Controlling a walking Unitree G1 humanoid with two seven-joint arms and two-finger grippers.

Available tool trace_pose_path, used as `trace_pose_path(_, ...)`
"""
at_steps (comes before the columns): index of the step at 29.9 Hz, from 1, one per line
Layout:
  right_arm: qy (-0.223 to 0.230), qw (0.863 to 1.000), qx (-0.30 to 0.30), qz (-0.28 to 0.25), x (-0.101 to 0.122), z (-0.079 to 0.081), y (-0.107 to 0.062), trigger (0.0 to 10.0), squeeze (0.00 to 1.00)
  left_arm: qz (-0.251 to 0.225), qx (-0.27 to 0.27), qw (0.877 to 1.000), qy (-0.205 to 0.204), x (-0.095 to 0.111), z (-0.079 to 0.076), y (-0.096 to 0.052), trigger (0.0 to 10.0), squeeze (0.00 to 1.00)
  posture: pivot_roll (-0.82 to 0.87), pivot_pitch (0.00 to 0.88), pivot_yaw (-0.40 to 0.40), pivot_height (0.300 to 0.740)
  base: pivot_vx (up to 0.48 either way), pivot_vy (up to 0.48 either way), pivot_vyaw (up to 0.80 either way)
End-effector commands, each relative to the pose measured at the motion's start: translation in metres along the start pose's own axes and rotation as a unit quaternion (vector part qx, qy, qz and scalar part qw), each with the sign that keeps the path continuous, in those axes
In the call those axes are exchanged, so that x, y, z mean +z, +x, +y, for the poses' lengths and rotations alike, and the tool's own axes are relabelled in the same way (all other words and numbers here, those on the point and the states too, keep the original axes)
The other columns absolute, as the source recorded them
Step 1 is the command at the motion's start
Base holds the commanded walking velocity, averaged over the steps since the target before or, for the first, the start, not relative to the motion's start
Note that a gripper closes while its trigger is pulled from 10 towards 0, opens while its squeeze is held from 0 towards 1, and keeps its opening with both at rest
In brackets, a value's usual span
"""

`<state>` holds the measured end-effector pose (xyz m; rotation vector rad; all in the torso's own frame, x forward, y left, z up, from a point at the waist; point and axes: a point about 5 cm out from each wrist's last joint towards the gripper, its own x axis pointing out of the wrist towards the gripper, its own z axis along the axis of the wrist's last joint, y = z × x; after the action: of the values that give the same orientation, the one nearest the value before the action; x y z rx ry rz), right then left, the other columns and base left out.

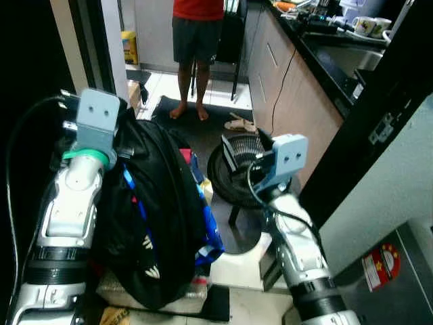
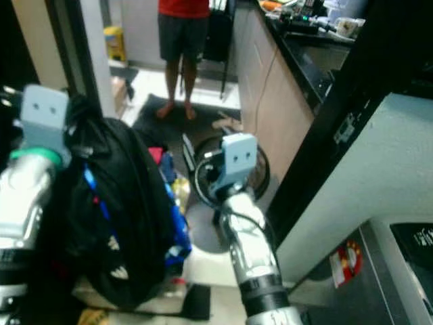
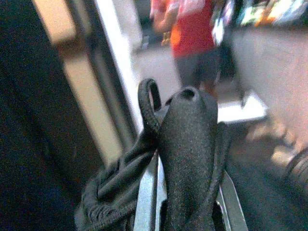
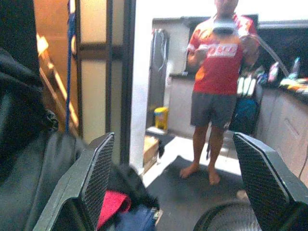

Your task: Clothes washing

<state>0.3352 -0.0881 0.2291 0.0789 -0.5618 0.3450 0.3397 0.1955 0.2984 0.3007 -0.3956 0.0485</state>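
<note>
Kitchen passage, person (image 1: 196,40) ahead: left gripper (image 3: 185,159), jaws clamped on black clothes bundle (image 1: 159,217); right gripper (image 4: 180,183), jaws wide, empty. Washing apparently not yet begun.

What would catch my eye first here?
Probably the big black bag of clothes hanging from the robot's left hand, which is shut on its fabric. Next, the person in a red shirt standing barefoot at the far end of the kitchen, and the round black fan standing on the floor beyond the open right hand.
</note>
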Motion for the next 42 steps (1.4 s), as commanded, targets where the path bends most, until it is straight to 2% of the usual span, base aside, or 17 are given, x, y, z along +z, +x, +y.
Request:
trace_pose_path(1,0.002,1.000,-0.008,-0.004,0.003,-0.004,0.000,10.0,0.00,-0.023,-0.010,1.000,-0.005,0.011,-0.003,0.000,10.0,0.00,0.10,0.037,-0.055,0.740,0.000,0.000,0.00)
trace_pose_path(3,-0.002,0.999,-0.017,-0.039,0.023,-0.010,0.008,10.0,0.00,-0.122,-0.057,0.991,-0.026,0.059,-0.012,-0.006,10.0,0.00,0.10,0.035,-0.054,0.740,0.000,0.000,0.00)
trace_pose_path(4,-0.002,0.999,-0.017,-0.039,0.023,-0.010,0.008,10.0,0.00,-0.122,-0.057,0.991,-0.026,0.059,-0.012,-0.006,10.0,0.00,0.10,0.035,-0.054,0.740,0.000,0.000,0.00)
trace_pose_path(6,-0.006,0.997,-0.021,-0.079,0.046,-0.014,0.017,10.0,0.00,-0.212,-0.080,0.974,-0.017,0.100,-0.016,-0.011,10.0,0.00,0.11,0.028,-0.060,0.740,0.000,0.000,0.00)
trace_pose_path(9,-0.007,0.995,-0.021,-0.094,0.054,-0.015,0.021,10.0,0.00,-0.242,-0.071,0.968,0.007,0.112,-0.015,-0.011,10.0,0.00,0.11,0.028,-0.060,0.740,0.000,0.000,0.00)
trace_pose_path(11,-0.013,0.992,-0.020,-0.121,0.069,-0.017,0.027,10.0,0.00,-0.286,-0.037,0.956,0.058,0.129,-0.012,-0.006,10.0,0.00,0.11,0.020,-0.062,0.740,0.000,0.000,0.00)
trace_pose_path(12,-0.021,0.991,-0.019,-0.135,0.077,-0.018,0.029,10.0,0.00,-0.289,-0.030,0.956,0.032,0.133,-0.012,-0.004,10.0,0.00,0.11,0.018,-0.059,0.740,0.000,0.000,0.00)
trace_pose_path(13,-0.021,0.991,-0.019,-0.135,0.077,-0.018,0.029,10.0,0.00,-0.289,-0.030,0.956,0.032,0.133,-0.012,-0.004,10.0,0.00,0.11,0.018,-0.059,0.740,0.000,0.000,0.00)
trace_pose_path(15,-0.030,0.988,-0.021,-0.148,0.086,-0.020,0.030,10.0,0.00,-0.269,-0.036,0.962,-0.017,0.127,-0.015,-0.003,10.0,0.00,0.10,0.014,-0.047,0.740,0.000,0.000,0.00)
trace_pose_path(16,-0.030,0.988,-0.021,-0.148,0.086,-0.020,0.030,10.0,0.00,-0.269,-0.036,0.962,-0.017,0.127,-0.015,-0.003,10.0,0.00,0.10,0.014,-0.047,0.740,0.000,0.000,0.00)
trace_pose_path(18,-0.031,0.988,-0.038,-0.146,0.087,-0.028,0.027,10.0,0.00,-0.205,-0.056,0.976,-0.039,0.099,-0.027,-0.007,10.0,0.00,0.09,0.015,-0.042,0.740,0.000,0.000,0.00)
trace_pose_path(19,-0.031,0.988,-0.038,-0.146,0.087,-0.028,0.027,10.0,0.00,-0.205,-0.056,0.976,-0.039,0.099,-0.027,-0.007,10.0,0.00,0.09,0.015,-0.042,0.740,0.000,0.000,0.00)
trace_pose_path(20,-0.023,0.989,-0.059,-0.132,0.083,-0.037,0.022,10.0,0.00,-0.155,-0.067,0.981,-0.093,0.081,-0.034,-0.013,10.0,0.00,0.09,0.015,-0.042,0.740,0.000,0.000,-0.40)
trace_pose_path(22,-0.009,0.990,-0.075,-0.117,0.077,-0.042,0.018,10.0,0.00,-0.131,-0.069,0.980,-0.135,0.074,-0.037,-0.015,10.0,0.00,0.08,0.013,-0.037,0.740,0.000,0.000,-0.80)
trace_pose_path(27,0.005,0.991,-0.091,-0.102,0.070,-0.047,0.015,10.0,0.00,-0.111,-0.074,0.976,-0.169,0.069,-0.037,-0.014,10.0,0.00,0.08,0.013,-0.037,0.740,0.000,0.000,-0.80)
trace_pose_path(36,0.006,0.991,-0.091,-0.100,0.070,-0.047,0.015,10.0,0.00,-0.112,-0.073,0.976,-0.171,0.069,-0.035,-0.013,10.0,0.00,0.08,0.013,-0.037,0.740,0.000,0.000,-0.80)
trace_pose_path(42,0.017,0.990,-0.090,-0.111,0.077,-0.046,0.021,10.0,0.00,-0.128,-0.083,0.979,-0.133,0.075,-0.033,-0.016,10.0,0.00,0.09,0.008,-0.035,0.740,0.000,0.000,-0.80)
